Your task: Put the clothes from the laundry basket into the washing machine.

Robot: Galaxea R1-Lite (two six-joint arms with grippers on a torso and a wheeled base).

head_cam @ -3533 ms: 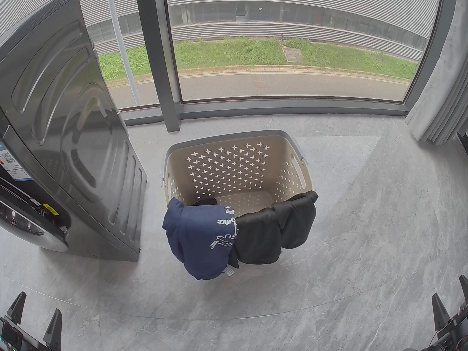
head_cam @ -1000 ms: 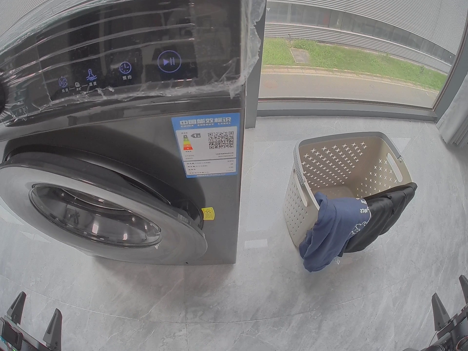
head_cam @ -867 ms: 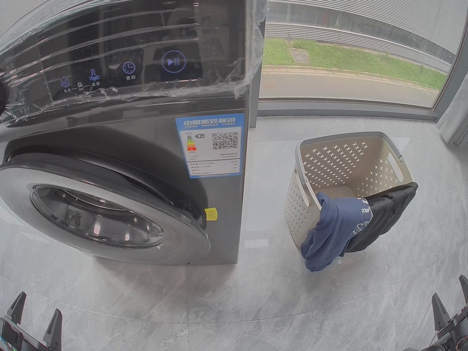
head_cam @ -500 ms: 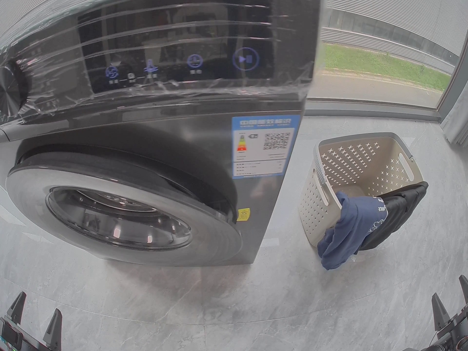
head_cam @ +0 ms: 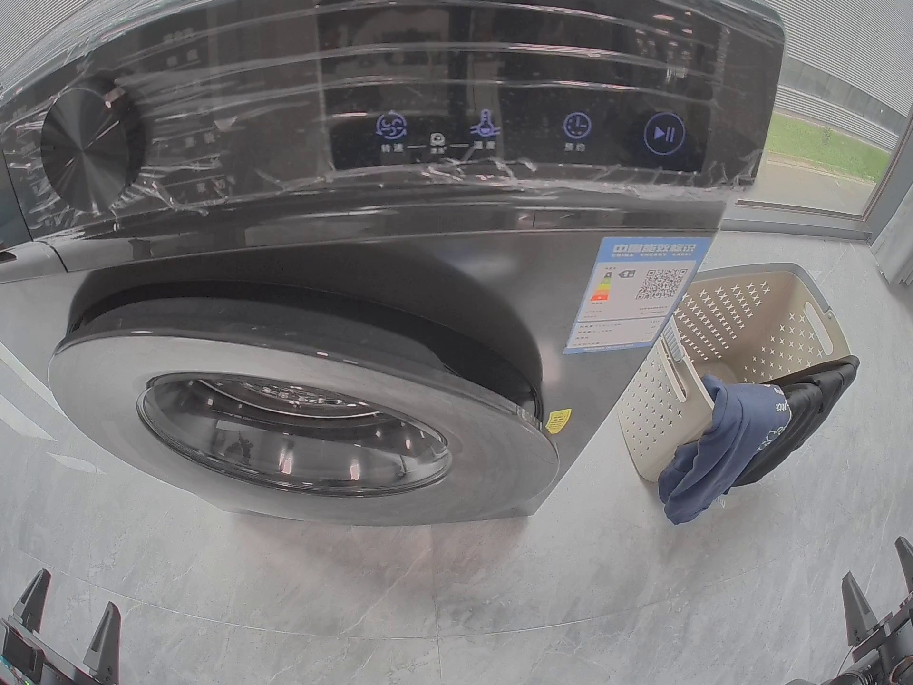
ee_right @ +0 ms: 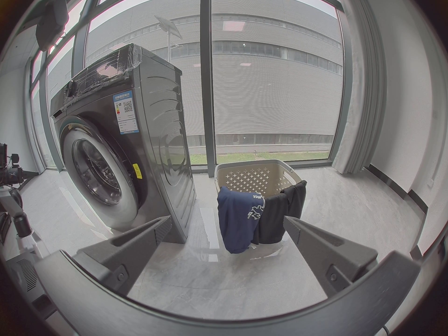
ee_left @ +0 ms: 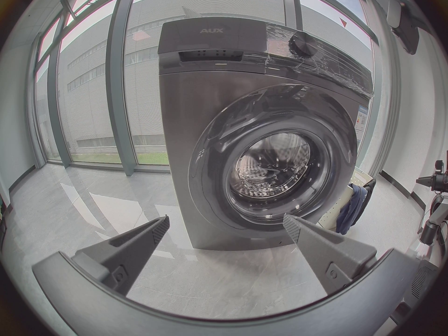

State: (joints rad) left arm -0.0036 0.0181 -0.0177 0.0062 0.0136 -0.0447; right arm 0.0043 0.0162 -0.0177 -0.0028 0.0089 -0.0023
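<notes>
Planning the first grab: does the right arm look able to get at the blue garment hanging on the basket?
Probably yes. The blue garment drapes over the laundry basket's near rim, facing the open, empty right tool, with only bare floor between them. The washing machine stands off to the left.

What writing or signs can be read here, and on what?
Play-pause symbol: control panel of the washing machine.
Blue label: print too small to read.
Yellow sticker: too small.
Navy garment: white lettering, folded, unreadable.
Brand word on top panel: not quoted.
</notes>
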